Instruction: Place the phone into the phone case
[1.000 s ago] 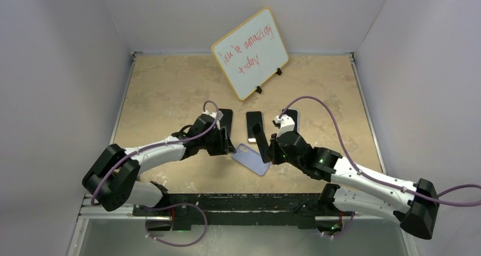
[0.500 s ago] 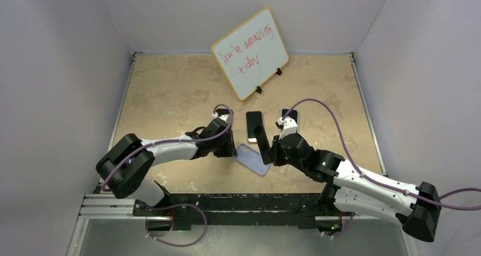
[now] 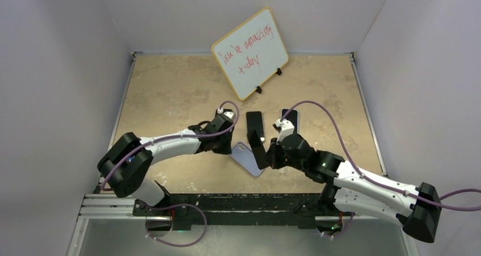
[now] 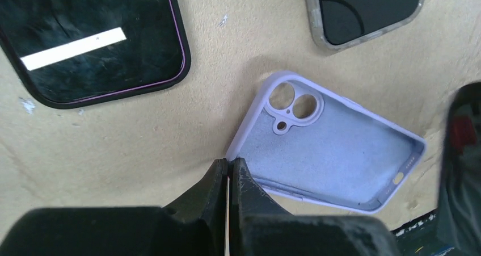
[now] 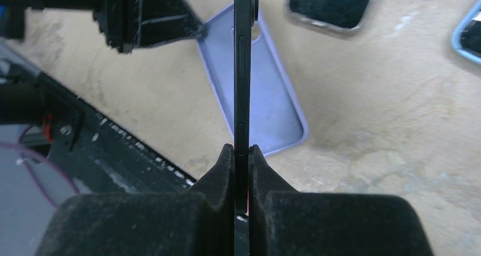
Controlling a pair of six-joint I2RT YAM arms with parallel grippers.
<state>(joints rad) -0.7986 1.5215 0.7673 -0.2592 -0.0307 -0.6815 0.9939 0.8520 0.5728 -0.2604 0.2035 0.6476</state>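
1. At the left gripper [image 4: 228, 166]: pinched shut on the thin side wall of the purple phone case [image 4: 334, 159], close to the corner with the camera holes.
2. At the right gripper [image 5: 242, 152]: clamped tight on one end of the black phone [image 5: 243, 68], held up on its thin edge, right over the open case. Cannot tell if the far tip touches the case yet.
3. Just changed on the left: partly open a second ago, now closed on the case wall.
4. Just changed for the case: pulled a little to the left and turned a bit on the sandy table [image 4: 142, 131], open side up as before.
5. Just changed on the right: shifted a little to the side, with the same tight hold on the phone.
6. Meaning for the task: case now held steady and ready, phone lined up above it, but not in yet.
7. Likely next: tip the phone down flat, match its camera end to the holes, then press it in.
8. Lying flat close by: a black phone with a purple rim [image 4: 91, 40], a grey-cased phone [image 4: 363, 12] and a blue-edged phone [image 5: 468, 34]. Best not bumped.
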